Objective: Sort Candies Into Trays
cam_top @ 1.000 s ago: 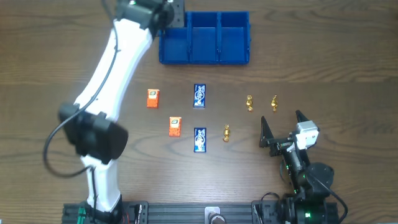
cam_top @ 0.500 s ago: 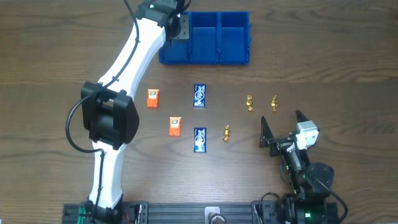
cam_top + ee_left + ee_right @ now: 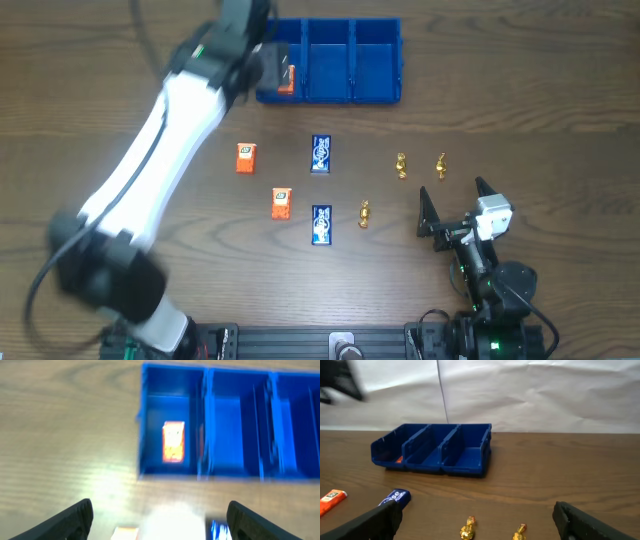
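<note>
Currently: left end effector (image 3: 160, 517) wide open, empty, hanging over the worktop (image 3: 520, 120) just in front of the blue tray (image 3: 235, 410). One orange candy (image 3: 173, 441) lies in the tray's left-end compartment. Right end effector (image 3: 477, 522) wide open, empty, raised near the gold candies (image 3: 468, 527).

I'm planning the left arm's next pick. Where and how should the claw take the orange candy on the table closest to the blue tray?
Probably best: pinch the orange candy across its two long sides, coming straight down from above. It lies flat on the table, its long axis pointing toward the blue tray, with bare wood either side.
</note>
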You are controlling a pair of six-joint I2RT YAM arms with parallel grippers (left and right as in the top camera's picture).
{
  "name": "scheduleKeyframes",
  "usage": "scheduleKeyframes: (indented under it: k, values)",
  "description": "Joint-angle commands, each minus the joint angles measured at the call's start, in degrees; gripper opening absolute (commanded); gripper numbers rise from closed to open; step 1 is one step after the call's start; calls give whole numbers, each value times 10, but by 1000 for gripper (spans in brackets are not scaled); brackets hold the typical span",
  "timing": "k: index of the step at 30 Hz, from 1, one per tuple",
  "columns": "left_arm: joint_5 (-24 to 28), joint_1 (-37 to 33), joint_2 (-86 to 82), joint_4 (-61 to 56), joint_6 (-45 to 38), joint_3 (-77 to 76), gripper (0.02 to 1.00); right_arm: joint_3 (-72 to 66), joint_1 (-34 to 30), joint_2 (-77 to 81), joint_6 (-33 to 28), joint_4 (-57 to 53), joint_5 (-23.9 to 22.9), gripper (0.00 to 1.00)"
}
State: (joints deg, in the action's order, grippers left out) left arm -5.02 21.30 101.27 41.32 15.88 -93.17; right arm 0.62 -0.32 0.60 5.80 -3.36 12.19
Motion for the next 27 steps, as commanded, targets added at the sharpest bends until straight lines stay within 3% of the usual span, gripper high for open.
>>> scheduleKeyframes:
  k: [1,8,27]
  values:
    - [-11,5,-82,-47,0,202,882,-2,-9,-4,-5,-1,-1,998]
    - [6,5,-45,-138,0,333,851,-2,-9,-4,-5,-1,-1,1000]
    - [37,-13,44,-178,-11,334,763,-2,-9,-4,-5,-1,-1,1000]
